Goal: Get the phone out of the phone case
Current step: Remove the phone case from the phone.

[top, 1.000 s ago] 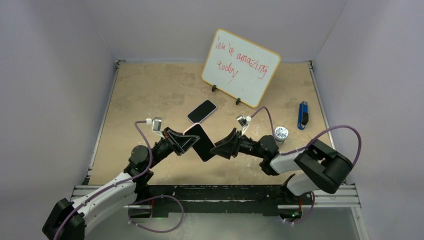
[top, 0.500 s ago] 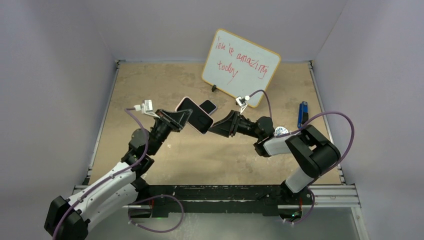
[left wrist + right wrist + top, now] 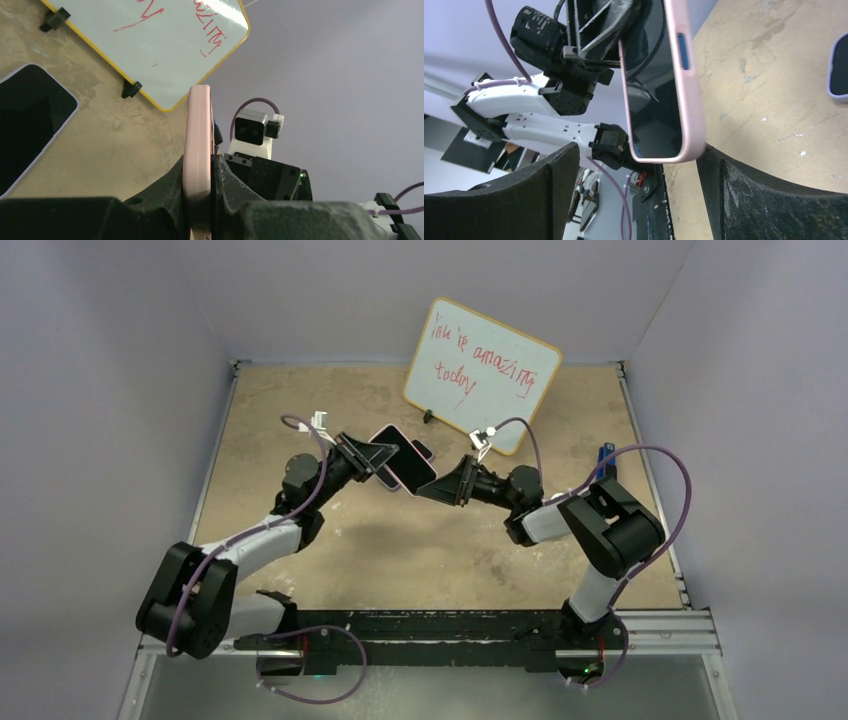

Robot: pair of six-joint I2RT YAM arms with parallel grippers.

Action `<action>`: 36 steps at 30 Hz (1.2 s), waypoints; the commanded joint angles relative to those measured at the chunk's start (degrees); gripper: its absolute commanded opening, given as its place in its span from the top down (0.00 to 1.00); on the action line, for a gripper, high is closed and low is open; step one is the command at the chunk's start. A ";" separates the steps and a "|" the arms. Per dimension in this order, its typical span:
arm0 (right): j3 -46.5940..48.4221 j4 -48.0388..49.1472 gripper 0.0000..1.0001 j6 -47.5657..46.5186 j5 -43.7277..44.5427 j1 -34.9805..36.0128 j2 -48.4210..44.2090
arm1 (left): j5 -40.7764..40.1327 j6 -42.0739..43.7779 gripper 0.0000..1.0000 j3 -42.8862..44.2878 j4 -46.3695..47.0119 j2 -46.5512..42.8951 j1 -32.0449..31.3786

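The case (image 3: pixel 197 135), phone (image 3: pixel 654 90) seemingly inside, is pinched edgewise by the left tool (image 3: pixel 200 172) above the bench (image 3: pixel 450 550). The right tool (image 3: pixel 636 150), spread, straddles its end; it should probably close on the lip alone, then peel.

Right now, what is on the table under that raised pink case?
A dark-screened phone with a pale rim lies flat there. From above, the pink case covers most of it; only its two ends show.

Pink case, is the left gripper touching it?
Touching. Left wrist view shows the left gripper squeezing the pink case between both fingers.
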 commanded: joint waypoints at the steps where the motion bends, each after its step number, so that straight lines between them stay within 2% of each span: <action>1: -1.90 21.19 0.14 -2.95 6.30 0.00 0.21 | 7.35 -7.69 1.00 1.48 20.69 3.35 2.56; 5: -4.25 21.44 0.17 -6.23 10.47 0.77 -1.17 | 10.91 -16.85 1.00 -2.13 32.14 7.63 7.43; 9: -3.67 20.99 0.19 -7.81 11.10 2.86 -2.93 | 12.94 -21.46 1.00 -3.60 37.48 8.95 9.14; 13: -2.36 19.09 0.21 -10.54 12.76 5.63 -5.06 | 13.65 -20.33 1.00 -3.76 36.16 6.82 9.21; 16: -0.85 12.96 0.21 -16.26 14.85 8.20 -7.42 | 13.58 -19.53 1.00 -4.77 34.89 5.18 9.32; 25: 0.27 6.74 0.25 -22.80 17.93 13.35 -11.36 | 15.14 -23.55 1.00 -9.00 40.73 4.78 14.45; 36: 4.56 1.46 0.35 -28.46 23.85 17.70 -8.96 | 17.03 -25.08 1.00 -8.50 42.86 4.07 16.73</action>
